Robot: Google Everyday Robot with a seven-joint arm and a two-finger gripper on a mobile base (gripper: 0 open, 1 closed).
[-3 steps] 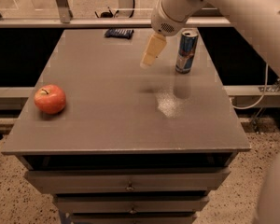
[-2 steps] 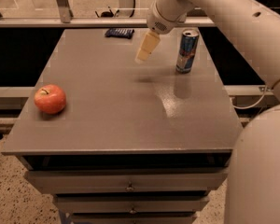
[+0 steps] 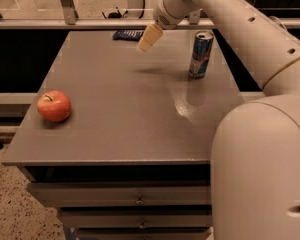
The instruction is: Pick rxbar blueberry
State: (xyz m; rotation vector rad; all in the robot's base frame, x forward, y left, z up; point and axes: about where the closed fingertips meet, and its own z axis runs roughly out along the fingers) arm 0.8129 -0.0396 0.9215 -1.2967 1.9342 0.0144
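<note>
The rxbar blueberry (image 3: 128, 34) is a small flat dark navy bar lying at the far edge of the grey table (image 3: 115, 114), left of centre. My gripper (image 3: 146, 40) hangs above the table just right of the bar and a little nearer to me, its cream fingers pointing down and left. It holds nothing that I can see. The arm comes in from the upper right.
A tall blue-and-silver drink can (image 3: 200, 54) stands upright at the far right of the table. A red apple (image 3: 54, 105) sits near the left edge. Drawers (image 3: 140, 200) run below the table's front edge. A metal railing (image 3: 65, 14) lies beyond the table.
My gripper has moved left and toward the far edge, away from the can and closer to the bar. The bar, can and apple have not moved.
</note>
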